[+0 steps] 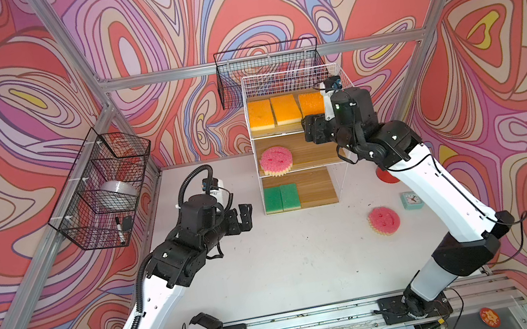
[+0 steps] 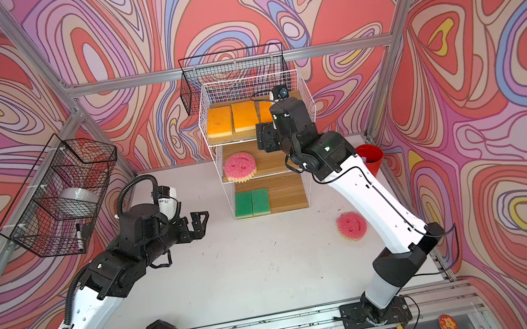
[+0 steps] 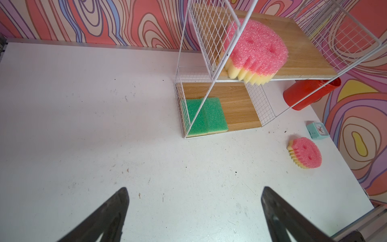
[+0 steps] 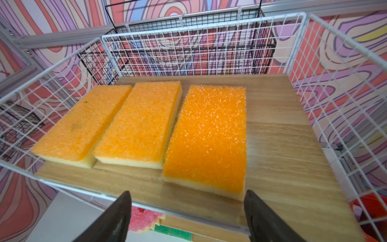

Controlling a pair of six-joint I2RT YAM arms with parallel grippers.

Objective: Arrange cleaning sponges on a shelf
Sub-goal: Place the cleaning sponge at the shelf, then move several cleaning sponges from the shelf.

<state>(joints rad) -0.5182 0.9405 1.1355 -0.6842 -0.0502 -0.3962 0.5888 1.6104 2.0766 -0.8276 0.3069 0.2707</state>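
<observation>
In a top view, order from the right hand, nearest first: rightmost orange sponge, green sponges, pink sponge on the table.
1. Rightmost orange sponge, top board, facing the right hand.
2. Green sponges, bottom board.
3. Pink sponge on the table.

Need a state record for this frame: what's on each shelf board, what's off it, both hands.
shelf: white wire, three stepped boards
top board: three orange sponges, side by side
middle board: shelved pink sponge, overhanging the front edge
bottom board: two green sponges, touching
table: loose pink sponge, near clock
left hand: open, empty, above table
right hand: open, empty, at front of top board
left to shelve: loose pink sponge
</observation>
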